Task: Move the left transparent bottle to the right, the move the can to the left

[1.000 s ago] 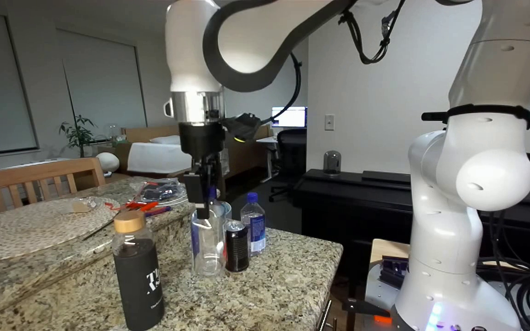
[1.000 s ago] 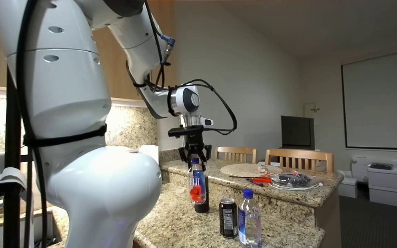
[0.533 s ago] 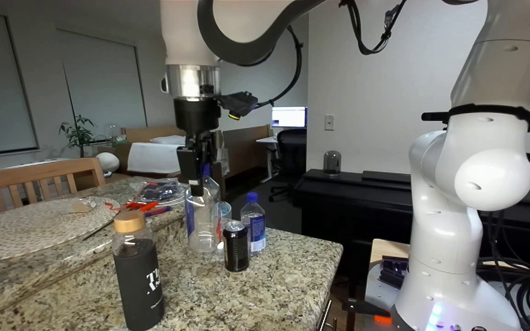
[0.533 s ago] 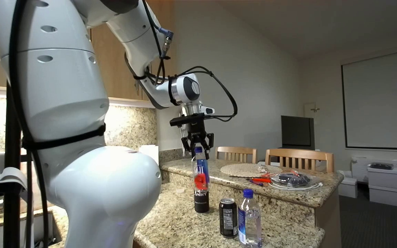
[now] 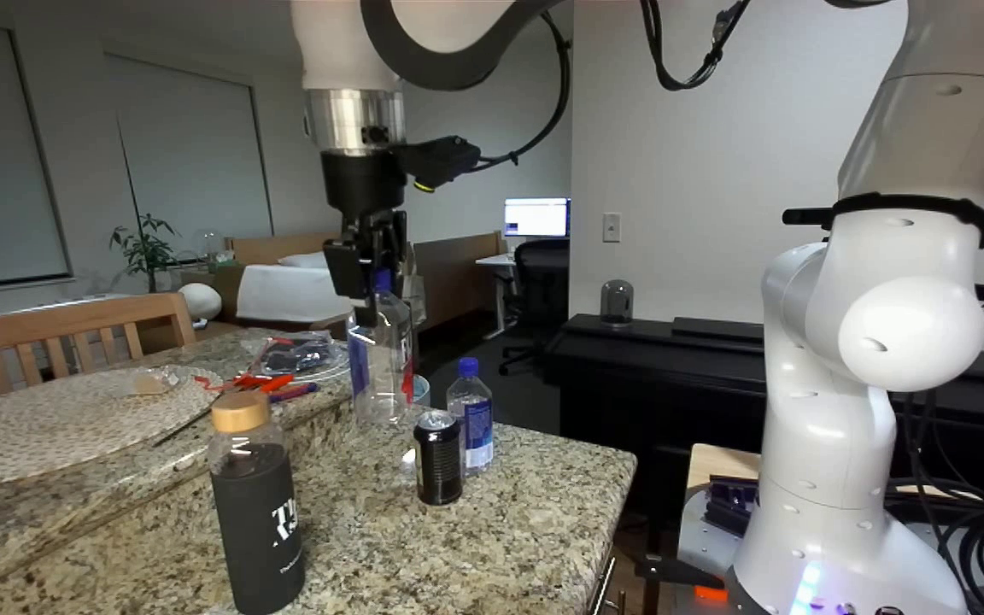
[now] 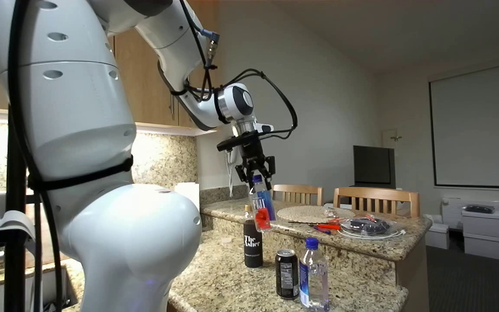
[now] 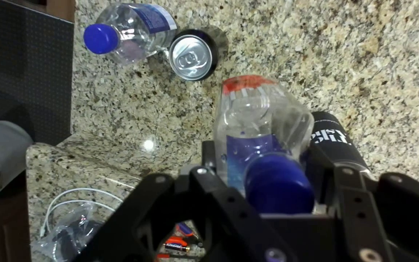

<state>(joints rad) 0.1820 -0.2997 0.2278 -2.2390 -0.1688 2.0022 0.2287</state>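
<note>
A clear plastic bottle with a blue cap [image 6: 263, 203], taken as the left transparent bottle, hangs above the counter. My gripper [image 6: 260, 185] is shut on its upper part, the fingers on either side below the cap. In an exterior view the bottle leans, its base swung to the right. The wrist view shows the same bottle [image 7: 249, 109] from above, its cap close to the palm. On the granite, the dark can [image 5: 438, 465] with its silvery top stands upright; from above, the can [image 7: 191, 57] is below and beyond the held bottle.
A similar clear bottle [image 6: 314, 279] stands beside the can. The black bottle [image 5: 257, 512] with white lettering is upright on the same counter. A raised granite ledge [image 6: 362, 247] runs behind, bearing a woven mat [image 5: 65, 418], tools and a bagged cable [image 6: 368, 227].
My gripper has risen with the clear bottle held in it, and the bottle has become more tilted. In an exterior view it has shifted right, uncovering the black bottle. The can has stayed put.
</note>
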